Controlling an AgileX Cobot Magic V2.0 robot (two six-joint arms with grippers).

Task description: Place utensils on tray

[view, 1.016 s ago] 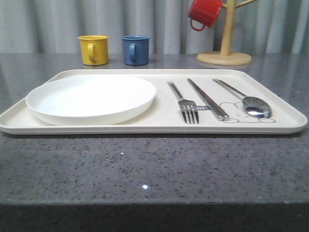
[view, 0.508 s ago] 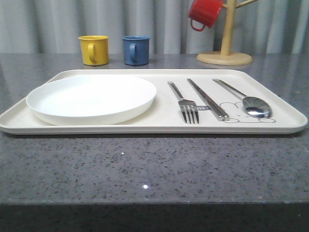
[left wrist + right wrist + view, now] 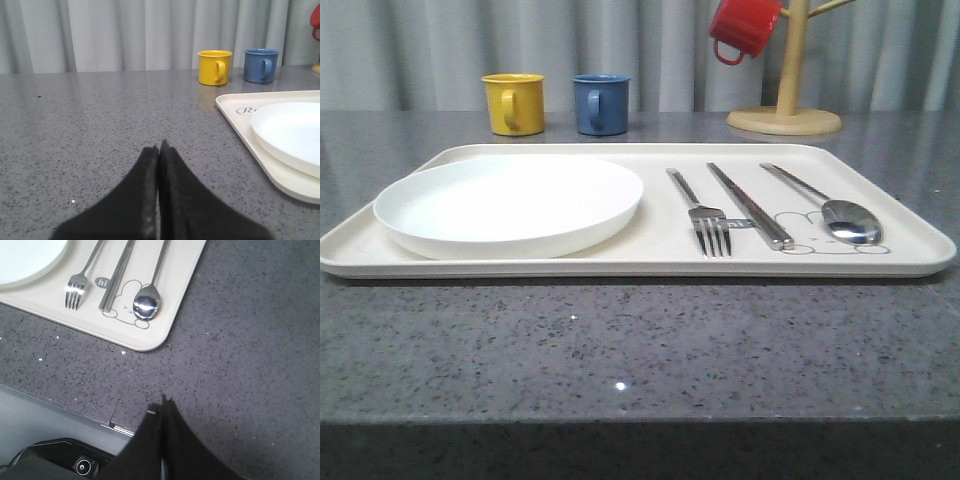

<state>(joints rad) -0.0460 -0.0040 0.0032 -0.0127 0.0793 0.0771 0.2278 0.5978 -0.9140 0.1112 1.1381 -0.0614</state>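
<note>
Right claw [image 3: 161, 405]: lower centre of right wrist frame, fingers pressed together, holding nothing, over bare counter [image 3: 250, 340], off the tray.
Left claw [image 3: 159, 150]: bottom centre of left wrist frame, closed too, empty, above counter left of tray corner.
Tray [image 3: 640, 262]: centre of front frame. Fork [image 3: 705, 215], chopsticks [image 3: 750, 205], spoon [image 3: 835, 208] already lying on its right half, side by side, long axes running near-to-far, business ends toward camera. In right wrist frame: fork [image 3: 80, 282], chopsticks [image 3: 116, 277], spoon [image 3: 147, 302] sit upper left, above and left of the claw, near but apart. Right arm the nearer one.
Plate [image 3: 510, 205] on left half of tray.
Looks like task is done; no further pick needed, judging from layout.
Far: yellow mug [image 3: 513, 102], blue mug [image 3: 600, 103], red mug [image 3: 742, 28] on wooden rack [image 3: 786, 100].
</note>
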